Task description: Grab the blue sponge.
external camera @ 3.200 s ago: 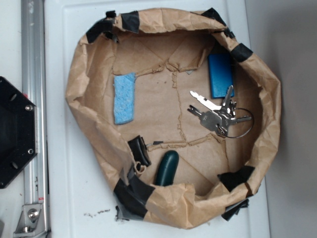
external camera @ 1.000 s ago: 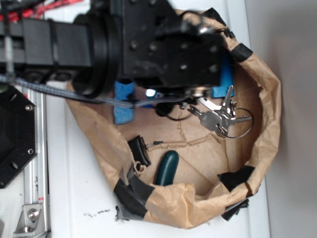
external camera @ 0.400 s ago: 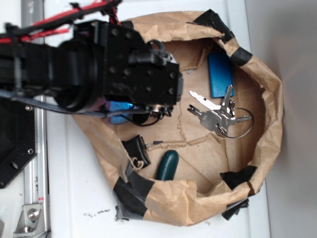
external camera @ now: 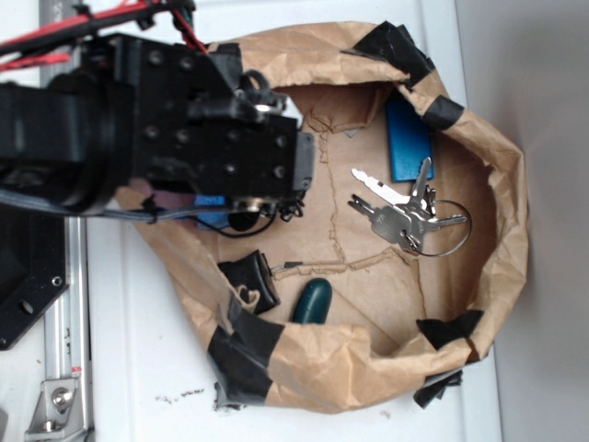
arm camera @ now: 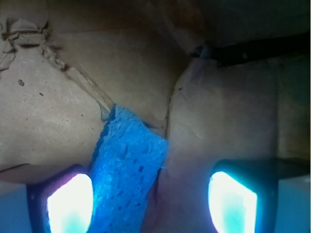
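Sponge [arm camera: 127, 174] lies between the claw's [arm camera: 150, 201] parted fingers only in the wrist view, hidden mostly outside, where the arm [external camera: 138, 129] has moved left.

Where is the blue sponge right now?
In the wrist view the blue sponge lies on the brown paper between the open gripper fingers, beside the left finger.

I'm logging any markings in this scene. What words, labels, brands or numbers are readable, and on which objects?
None can be read.
Keys: any stamping is too small to make out.
Blue sponge, dark blue block, paper bag and black tape: no print visible.
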`<state>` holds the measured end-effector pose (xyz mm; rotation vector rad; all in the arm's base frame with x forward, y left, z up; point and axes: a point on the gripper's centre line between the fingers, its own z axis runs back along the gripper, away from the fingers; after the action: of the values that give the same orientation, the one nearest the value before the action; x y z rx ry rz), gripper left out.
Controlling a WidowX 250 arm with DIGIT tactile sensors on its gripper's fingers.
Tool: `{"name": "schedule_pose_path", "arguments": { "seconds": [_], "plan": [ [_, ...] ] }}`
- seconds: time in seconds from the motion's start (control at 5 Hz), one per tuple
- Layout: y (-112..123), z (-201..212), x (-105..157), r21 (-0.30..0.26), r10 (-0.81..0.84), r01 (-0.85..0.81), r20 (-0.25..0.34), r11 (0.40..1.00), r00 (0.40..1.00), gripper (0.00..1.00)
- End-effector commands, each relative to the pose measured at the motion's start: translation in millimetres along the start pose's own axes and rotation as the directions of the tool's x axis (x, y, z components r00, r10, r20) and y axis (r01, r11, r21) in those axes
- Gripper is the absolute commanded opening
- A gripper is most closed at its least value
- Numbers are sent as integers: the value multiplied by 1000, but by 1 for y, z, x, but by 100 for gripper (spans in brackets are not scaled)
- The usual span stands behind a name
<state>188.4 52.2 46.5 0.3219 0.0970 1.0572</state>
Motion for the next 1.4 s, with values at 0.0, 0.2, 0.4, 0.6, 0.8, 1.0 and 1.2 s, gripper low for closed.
{"name": "schedule_pose_path", "arguments": {
  "seconds": [0.0, 0.2, 0.4, 0.6, 0.8, 1.0, 1.2],
  "plan": [
    [10, -3, 12, -66, 50, -50, -7, 997, 999, 100],
    [-9, -9, 22, -159, 21, -14, 43, 987, 999, 100],
    [-17, -13, 22, -160, 51, -47, 20, 986, 999, 100],
    [-14, -15, 16, -182, 98, -97, -2, 979, 995, 0],
    [-10, -13, 14, -178, 92, -93, -11, 980, 996, 0],
    [-9, -11, 14, -182, 97, -95, -1, 979, 995, 0],
    [-11, -11, 15, -182, 90, -90, -7, 979, 996, 0]
  ]
}}
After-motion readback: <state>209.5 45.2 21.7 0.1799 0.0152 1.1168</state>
